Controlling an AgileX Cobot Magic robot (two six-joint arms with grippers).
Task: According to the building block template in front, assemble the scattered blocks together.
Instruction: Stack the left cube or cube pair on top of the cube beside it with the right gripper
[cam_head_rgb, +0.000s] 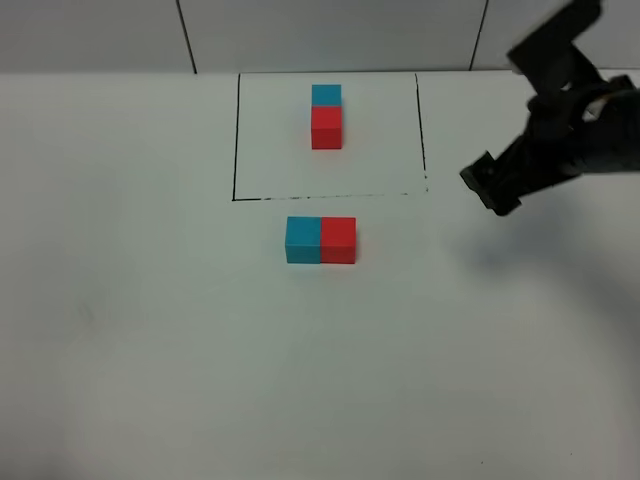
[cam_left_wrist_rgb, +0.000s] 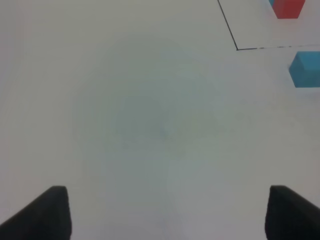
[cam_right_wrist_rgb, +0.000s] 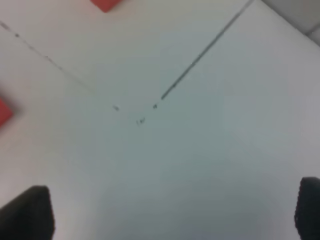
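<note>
On the white table (cam_head_rgb: 150, 350) the building block template (cam_head_rgb: 326, 117) is seen inside a thin black rectangle (cam_head_rgb: 236, 140) drawn toward the far edge. Its cyan half is joined to its red half, with the cyan part farther from the camera in the high view. Whether the cyan part lies behind the red one or on top of it cannot be told. Just outside the near line of the rectangle, the cyan cube (cam_head_rgb: 303, 240) and the red cube (cam_head_rgb: 338, 240) are set side by side on the table. Their faces are touching, the cyan one on the left of the high view and the red one on the right. The right gripper (cam_head_rgb: 492, 188) is held above the table beside the right line of the rectangle, well apart from both cubes. In its wrist view its jaws are spread wide with only bare table between them, so nothing is gripped. The left gripper (cam_left_wrist_rgb: 167, 215) is found only in its own wrist view, likewise spread wide over bare table with nothing held. The cyan cube is caught at the edge of that view, far from the fingertips.
</note>
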